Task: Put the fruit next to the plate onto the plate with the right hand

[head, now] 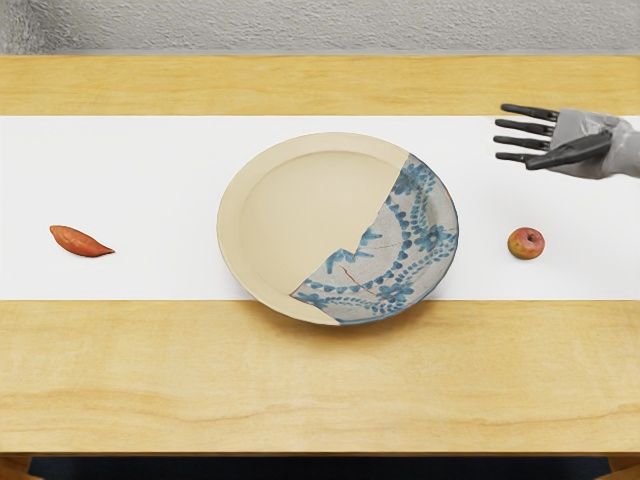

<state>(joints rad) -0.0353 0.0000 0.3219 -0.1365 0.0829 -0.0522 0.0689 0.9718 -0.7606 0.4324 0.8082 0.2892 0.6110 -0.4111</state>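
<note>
Fingers (522, 127): spread wide and straight, pointing towards the picture's left, holding nothing.
Right hand (575, 142): hangs over the far right end of the white strip (150, 180), its arm coming in from the right edge; it is clear of the fruit and farther from the camera.
Round fruit (526, 243): small, red and yellow, lying on the strip near the plate's right rim, untouched.
Plate (290, 200): at the middle of the strip, cream with a blue-patterned part on its right side; nothing lies on it.
Pointed orange-red piece (80, 241): at the strip's left end, well apart from the plate.
Worktop (300, 380): pale wood under the strip.
Step in hand: probably the reach; the grasp is not yet begun.
Risk, rolling: the fruit looks round, so a finger that nudges it before closing may send it off.
Risk, pinch: it is small against such open fingers and could slip between them.
Risk, rim: a low carry may knock the plate's raised edge.
</note>
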